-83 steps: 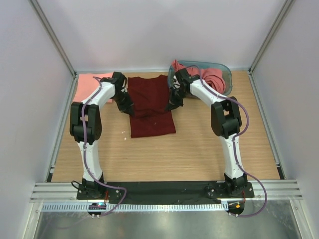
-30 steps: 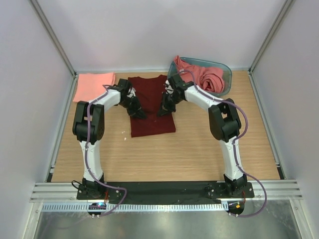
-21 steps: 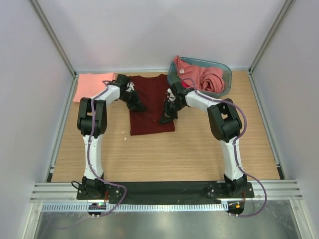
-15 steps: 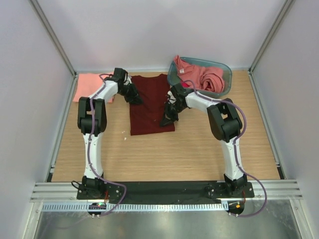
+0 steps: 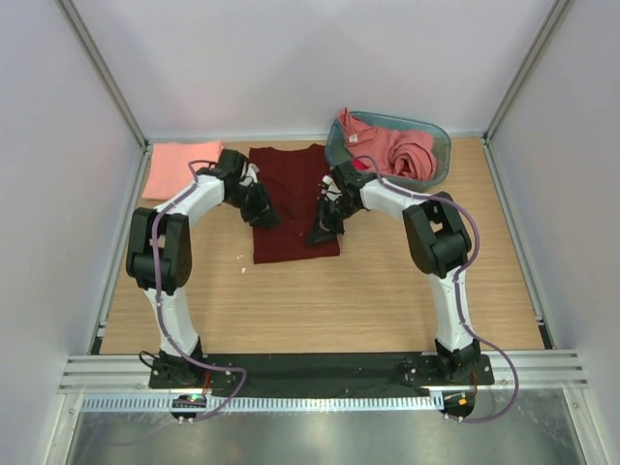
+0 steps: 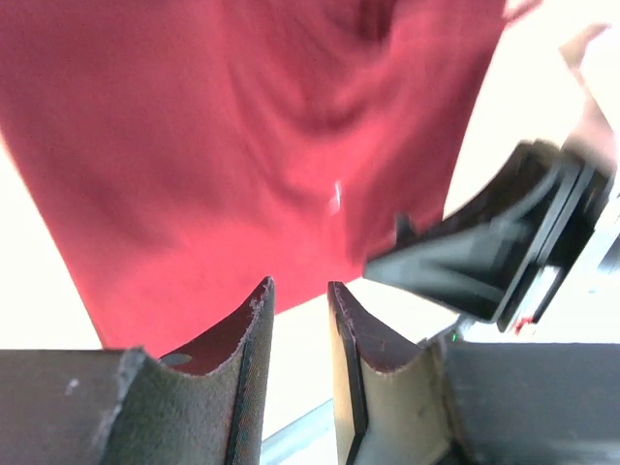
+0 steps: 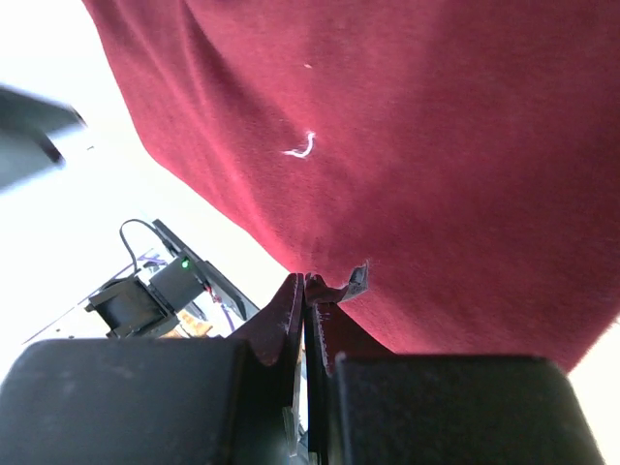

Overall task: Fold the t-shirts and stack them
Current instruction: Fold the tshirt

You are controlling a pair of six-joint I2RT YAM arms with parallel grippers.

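A dark maroon t-shirt (image 5: 293,199) lies flat on the wooden table between my arms, its sides folded inward. My left gripper (image 5: 262,211) rests over the shirt's left side. In the left wrist view (image 6: 298,286) its jaws stand slightly apart with nothing between them, above the maroon cloth (image 6: 242,126). My right gripper (image 5: 322,228) is at the shirt's right edge. In the right wrist view (image 7: 305,279) it is shut, pinching a small bit of the maroon cloth's (image 7: 436,145) edge. A folded salmon t-shirt (image 5: 182,158) lies at the back left.
A teal-blue basket (image 5: 438,136) at the back right holds crumpled pink t-shirts (image 5: 399,147). White walls enclose the table on three sides. My right arm's black gripper body (image 6: 484,262) shows in the left wrist view, close by. Bare wood lies in front of the shirt.
Both grippers carried the shirt's sides inward. The left gripper then went out to the shirt's back left corner and has come back down to its left side. The right gripper stayed at the right edge.
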